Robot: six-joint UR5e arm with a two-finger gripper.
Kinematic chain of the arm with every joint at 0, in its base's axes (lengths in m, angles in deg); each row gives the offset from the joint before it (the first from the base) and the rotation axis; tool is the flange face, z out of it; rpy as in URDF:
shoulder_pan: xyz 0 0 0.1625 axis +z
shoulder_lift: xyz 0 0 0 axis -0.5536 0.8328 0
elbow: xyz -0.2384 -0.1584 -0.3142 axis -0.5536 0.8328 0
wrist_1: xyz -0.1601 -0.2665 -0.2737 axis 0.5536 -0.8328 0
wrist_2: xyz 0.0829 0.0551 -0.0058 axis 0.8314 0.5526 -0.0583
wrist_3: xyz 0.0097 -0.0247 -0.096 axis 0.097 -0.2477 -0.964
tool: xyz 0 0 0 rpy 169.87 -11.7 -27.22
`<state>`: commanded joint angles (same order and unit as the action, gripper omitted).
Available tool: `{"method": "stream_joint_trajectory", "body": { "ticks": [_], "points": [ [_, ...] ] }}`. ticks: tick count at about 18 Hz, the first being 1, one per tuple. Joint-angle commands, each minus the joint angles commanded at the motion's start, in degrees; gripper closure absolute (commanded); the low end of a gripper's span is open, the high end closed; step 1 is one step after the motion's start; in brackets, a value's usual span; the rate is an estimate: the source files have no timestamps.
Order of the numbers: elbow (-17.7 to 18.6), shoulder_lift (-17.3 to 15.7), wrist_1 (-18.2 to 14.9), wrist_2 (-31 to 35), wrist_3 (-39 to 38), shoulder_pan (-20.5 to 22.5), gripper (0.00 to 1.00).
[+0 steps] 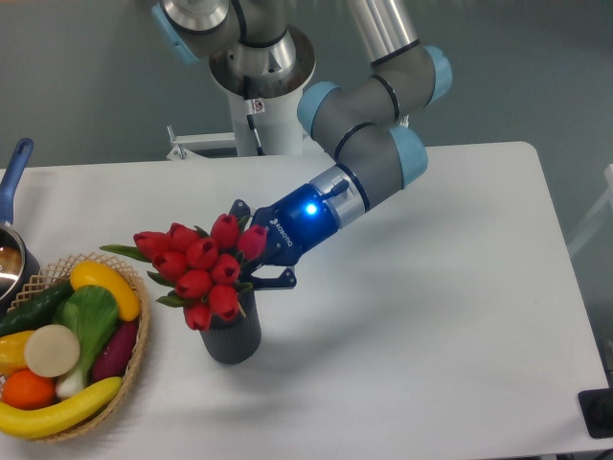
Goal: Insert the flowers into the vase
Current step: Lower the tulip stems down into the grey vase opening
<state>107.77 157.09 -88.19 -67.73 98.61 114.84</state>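
Bunch of red tulip buds w/ green leaves [201, 271] sits on top of the short dark grey ribbed cylinder vase [232, 335], heads covering the vase mouth and spilling over its left rim; stems not visible, so how deep they go can't be told. Bunch leans left, one leaf tip pointing toward the wicker basket of fruit and veg [67, 347].

Black two-finger gripper [251, 251] w/ blue light on its body reaches in from the right, tilted down-left, fingers around the right side of the bunch just above the vase rim. Whether it is clamped on the flowers or has slackened can't be told; buds hide the fingertips.

Vase stands on the white table [431, 316], near the basket but not touching it, gap between them narrow. Wide bare tabletop to the right and front-right of vase, up to the table's right edge. Blue-handled pot [11, 220] at far left edge, well apart from the vase.
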Motion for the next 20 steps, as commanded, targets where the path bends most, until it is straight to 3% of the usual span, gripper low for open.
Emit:
{"method": "stream_joint_trajectory", "body": {
  "ticks": [11, 15, 19, 20],
  "points": [
    [0.27, 1.84, 0.00, 1.67, 1.58, -1.05, 0.72],
    [0.35, 2.37, 0.26, 1.76, 2.63, -1.05, 0.58],
    [0.00, 3.16, 0.26, 1.94, 4.31, -1.05, 0.26],
    [0.00, 3.08, 0.35, 2.20, 4.31, -1.05, 0.24]
  ]
}}
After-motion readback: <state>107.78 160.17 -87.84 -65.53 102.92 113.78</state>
